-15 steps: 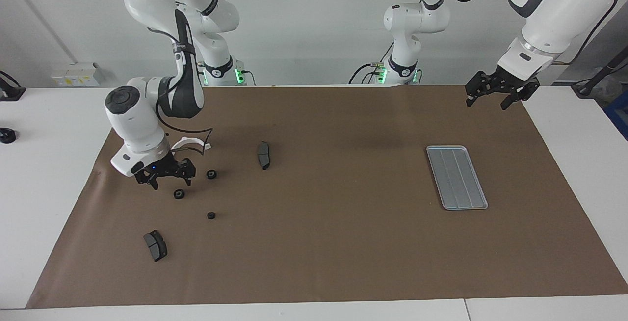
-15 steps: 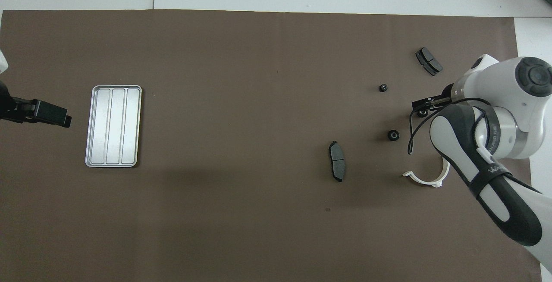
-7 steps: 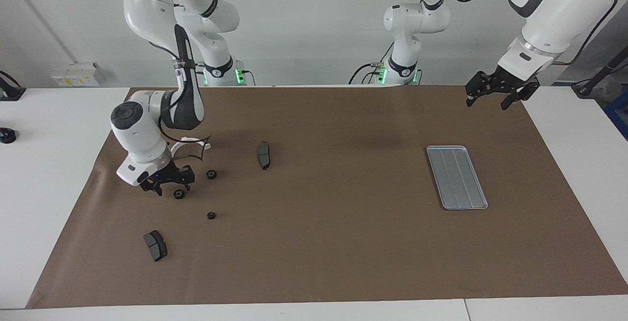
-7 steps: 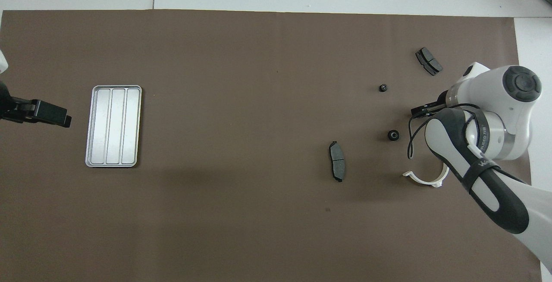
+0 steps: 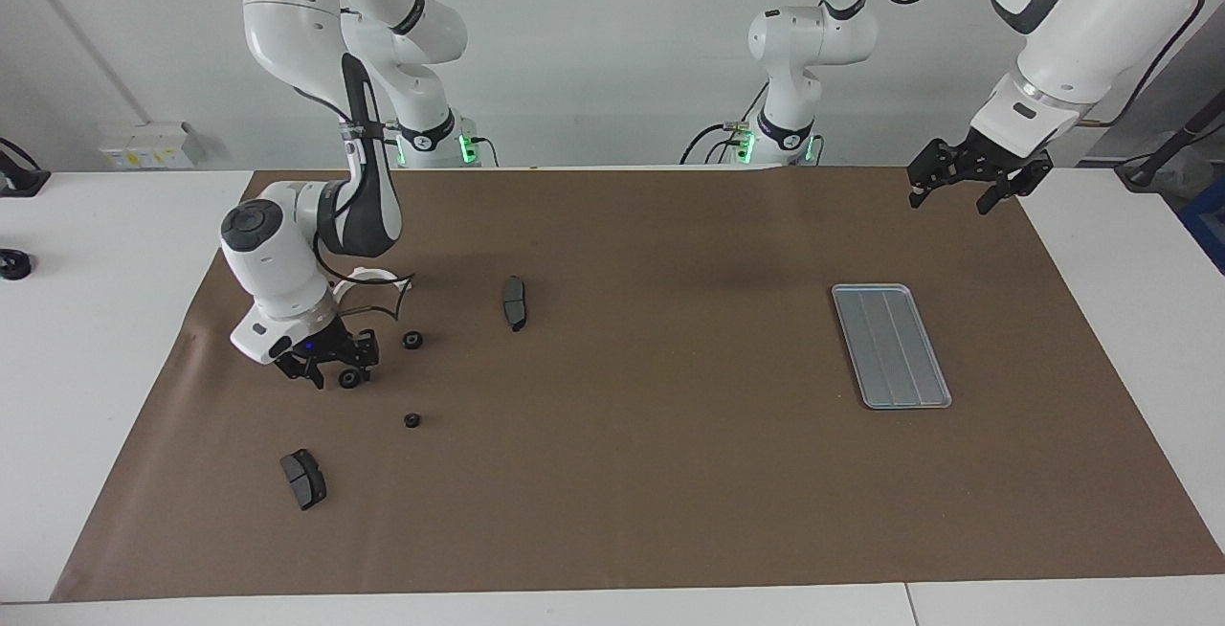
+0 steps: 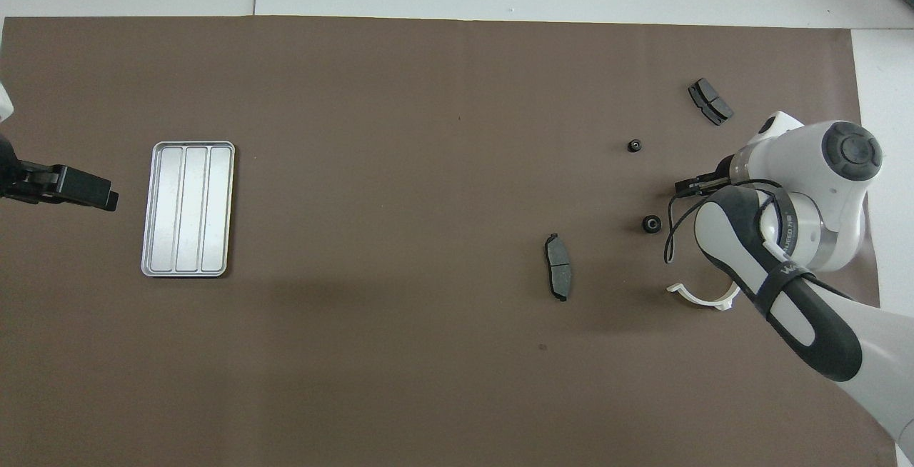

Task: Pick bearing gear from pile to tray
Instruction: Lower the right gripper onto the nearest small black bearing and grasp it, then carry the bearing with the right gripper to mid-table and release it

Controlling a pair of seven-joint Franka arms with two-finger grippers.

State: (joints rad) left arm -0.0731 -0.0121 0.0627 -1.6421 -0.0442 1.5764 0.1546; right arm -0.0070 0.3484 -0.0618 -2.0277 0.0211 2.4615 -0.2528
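Right hand (image 5: 330, 372): lowered onto small black round gear (image 5: 349, 378) near bench's right-arm end, fingers narrowing around it; grip unconfirmed. Left hand (image 5: 967, 188): open, empty, waiting. Silver grooved metal tray (image 5: 890, 346): no gear yet.

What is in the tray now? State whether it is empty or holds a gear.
Empty. The tray shows only its bare grooved floor in both views; two gears lie loose on the mat, a third at the right gripper.
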